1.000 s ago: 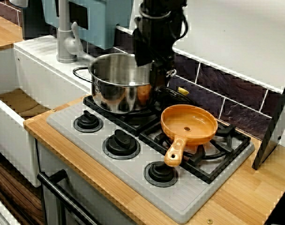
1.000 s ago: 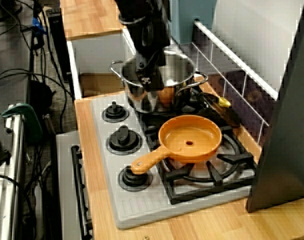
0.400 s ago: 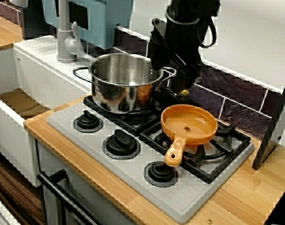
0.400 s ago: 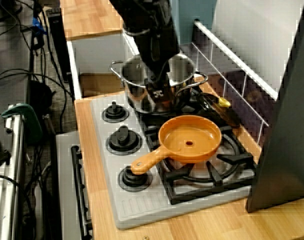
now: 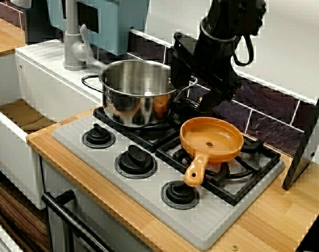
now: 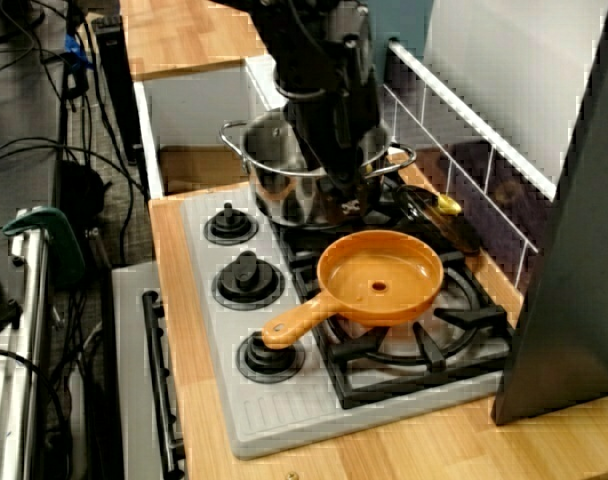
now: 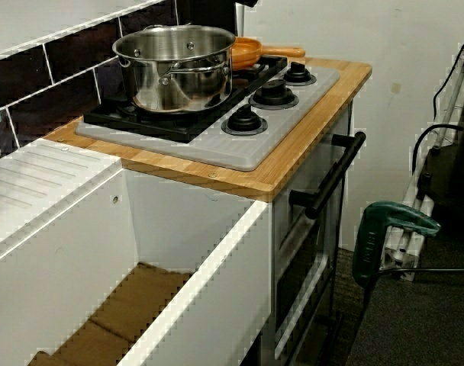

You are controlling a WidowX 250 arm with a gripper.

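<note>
Since a second ago the arm has swung away from above the pot's rim toward the tiled wall. The pincer now hangs above the hob, just in front of the pot's right-hand handle. Pot and pan lie where they lay.

The dark body of the arm hides the pincer's tips in both the front view and the view from the knob side, so I cannot tell whether they are apart or together, nor whether they hold anything.

The steel pot stands upright on the back-left burner grate, close beside the pincer. Just right of the pincer, against the wall, lies a dark utensil with a yellow patch.

In front of it the orange pan sits on the next grate, its handle pointing out toward the knobs. All rest on the grey hob, set into the wooden desk. A tap stands left of the pot.
</note>
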